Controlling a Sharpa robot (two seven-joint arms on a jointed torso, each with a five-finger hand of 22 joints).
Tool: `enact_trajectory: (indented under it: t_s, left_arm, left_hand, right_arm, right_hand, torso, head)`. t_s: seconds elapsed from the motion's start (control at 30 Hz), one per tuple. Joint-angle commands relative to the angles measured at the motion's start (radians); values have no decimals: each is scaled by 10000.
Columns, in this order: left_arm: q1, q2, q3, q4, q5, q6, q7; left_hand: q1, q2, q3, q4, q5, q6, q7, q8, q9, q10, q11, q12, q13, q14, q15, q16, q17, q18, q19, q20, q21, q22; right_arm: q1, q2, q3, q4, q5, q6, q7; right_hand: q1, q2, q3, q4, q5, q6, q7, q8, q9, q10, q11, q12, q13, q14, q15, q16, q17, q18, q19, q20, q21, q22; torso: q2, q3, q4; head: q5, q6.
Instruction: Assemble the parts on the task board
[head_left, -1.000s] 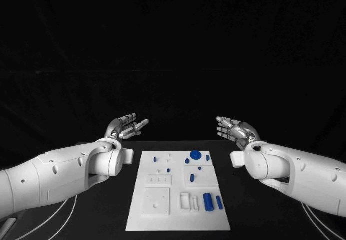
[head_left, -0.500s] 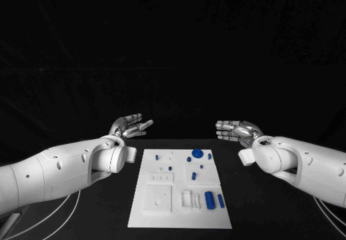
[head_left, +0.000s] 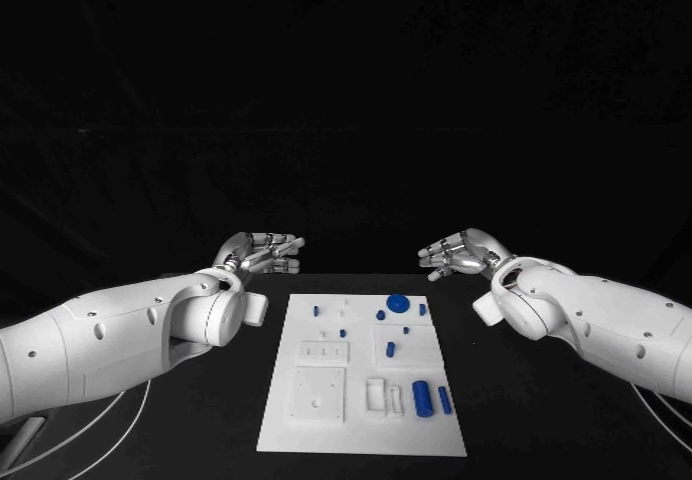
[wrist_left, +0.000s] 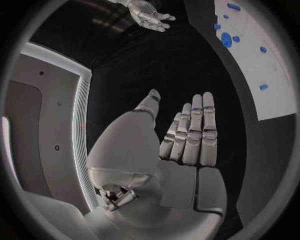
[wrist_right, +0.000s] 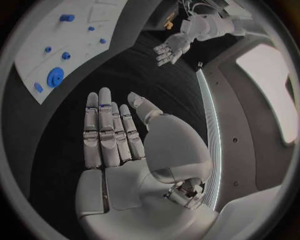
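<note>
Head view shows the white task board (head_left: 361, 375) lying in the middle of the black worktop (head_left: 534, 420), between the two arms. Several blue parts (head_left: 421, 397) are on it: a round one (head_left: 395, 300) at the far edge, some small ones in the middle, and two long ones at the near right. The left hand (head_left: 264, 252) is beyond the far left corner of the board, and the right hand (head_left: 459, 254) beyond the far right corner. Both hands are above the worktop, apart from the board, and touch no part. Each wrist view shows its own hand with fingers (wrist_left: 195, 132) stretched out side by side and an empty palm, so both hands are released.
</note>
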Motion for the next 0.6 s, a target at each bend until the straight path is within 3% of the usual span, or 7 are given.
enact_trajectory:
  t_s: [0.03,0.27,0.3,0.43,0.5,0.57,0.6]
  left_arm:
    - [111,-146,28,238,-221,1445,-74]
    - [276,-386,66,632,-280,2073,-178]
    - [290,-423,68,704,-283,2118,-194]
    - [398,-568,71,970,-287,2194,-231]
    - [451,-620,71,1082,-287,2217,-223]
    - [483,-654,72,1167,-287,2237,-210]
    - [504,-673,73,1223,-287,2244,-202]
  left_hand:
    - [-20,207,-209,-247,-2,374,-25,4,21,59,-23,-37,1,101,-46,-45,-110,-241,-13,-172,103,40]
    - [-12,344,-361,-472,-9,496,-31,14,27,46,-25,-35,1,127,-54,-101,-125,-289,-64,-207,170,66]
    - [-103,558,-668,-787,-7,497,-30,23,30,43,-23,-38,1,155,-49,-192,-122,-303,-180,-210,321,109]
    - [-146,572,-704,-770,-9,505,-32,17,28,47,-22,-37,1,123,-37,-217,-129,-309,-207,-201,329,106]
    - [-168,564,-740,-750,-13,519,-35,17,29,53,-19,-37,1,73,-20,-262,-138,-320,-250,-187,308,90]
    - [-162,570,-750,-749,-13,524,-35,17,29,55,-16,-37,1,60,-13,-281,-139,-321,-261,-183,302,84]
    - [-157,574,-763,-747,-13,510,-33,16,28,55,-17,-36,1,53,-10,-299,-138,-321,-271,-177,296,76]
  right_arm:
    - [129,203,27,-233,-3610,654,-22]
    - [296,577,54,-604,-5826,782,-452]
    - [318,614,55,-627,-6066,787,-509]
    - [376,767,59,-691,-6781,798,-678]
    - [391,841,60,-721,-7059,794,-747]
    - [400,899,61,-740,-7290,798,-839]
    - [404,937,61,-739,-7483,800,-949]
  right_hand:
    - [-129,-259,-273,65,-207,84,-41,-40,-5,100,-55,9,5,643,-131,151,291,238,665,-146,224,51]
    - [273,-340,-748,-220,339,160,-119,-41,-9,343,-194,22,12,903,-397,2533,2166,649,2144,-397,908,335]
    - [308,-416,-824,-278,297,138,-154,-52,-15,267,-190,9,8,932,-419,3228,2549,743,2492,-468,1183,482]
    - [343,-425,-1054,-317,186,43,-189,-41,-13,60,-137,9,12,301,-317,6231,4465,956,2567,-464,2325,1331]
    - [166,-403,-866,-367,208,0,-183,-58,-20,262,-202,-2,17,-112,-373,7847,5718,824,2866,-756,2925,1784]
    - [103,-373,-735,-371,199,34,-177,-51,-13,526,-268,-1,21,-185,-407,8076,5922,791,2985,-809,3100,1925]
    - [-46,-355,-603,-348,166,49,-182,-49,-12,767,-331,-18,24,-278,-438,8025,5912,602,3497,-857,3705,2303]
  torso:
    - [338,25,137]
    - [633,103,432]
    - [678,123,471]
    - [873,167,584]
    - [954,156,651]
    - [1025,138,707]
    - [1066,129,737]
  head:
    - [-86,144]
    - [-302,331]
    - [-303,348]
    - [-378,457]
    - [-440,471]
    - [-499,484]
    - [-526,494]
